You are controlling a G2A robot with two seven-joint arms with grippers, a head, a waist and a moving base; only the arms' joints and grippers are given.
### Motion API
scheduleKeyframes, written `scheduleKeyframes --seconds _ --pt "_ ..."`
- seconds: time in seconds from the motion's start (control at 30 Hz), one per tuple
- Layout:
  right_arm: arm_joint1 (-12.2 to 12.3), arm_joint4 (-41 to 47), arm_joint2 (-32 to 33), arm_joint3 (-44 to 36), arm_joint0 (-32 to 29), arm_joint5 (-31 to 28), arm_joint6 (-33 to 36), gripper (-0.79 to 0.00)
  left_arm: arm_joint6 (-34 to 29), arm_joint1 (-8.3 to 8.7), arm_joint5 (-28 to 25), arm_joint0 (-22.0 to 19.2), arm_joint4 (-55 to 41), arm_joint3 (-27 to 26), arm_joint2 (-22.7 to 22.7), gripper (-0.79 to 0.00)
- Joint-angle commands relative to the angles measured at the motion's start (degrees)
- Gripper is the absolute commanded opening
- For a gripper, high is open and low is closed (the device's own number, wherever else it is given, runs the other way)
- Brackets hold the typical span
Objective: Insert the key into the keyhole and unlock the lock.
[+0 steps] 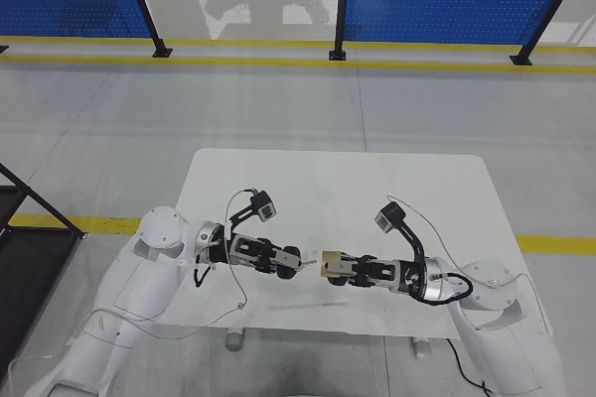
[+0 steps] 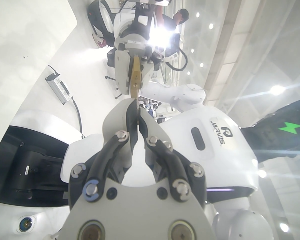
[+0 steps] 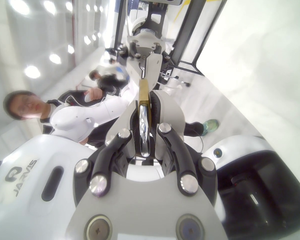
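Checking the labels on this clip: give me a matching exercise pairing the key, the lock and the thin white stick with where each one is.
Things:
1. key
2. lock
3. thin white stick

Places:
A. lying on the table, near its front edge
B. held in the left end effector
C. held in the right end effector

Pairs: 1-B, 2-C, 3-A

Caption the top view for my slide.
Left gripper holds the key at the brass padlock in the right gripper, over the white table.
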Motion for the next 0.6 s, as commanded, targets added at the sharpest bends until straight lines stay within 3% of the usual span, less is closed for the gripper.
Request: scheduleKeyframes --seconds 0.0,0.57 --pt "0.07 0.22 -0.19 0.44 0.51 -0.35 0.62 -0.785 -0.71 0.06 0.26 -0.17 -0.24 0.0 0.18 -0.785" --pt "0.65 1.77 -1.65 0.76 1.76 -1.26 2.3 -0.785 -1.02 0.39 0.27 -0.38 -0.82 0.26 1.4 -0.785"
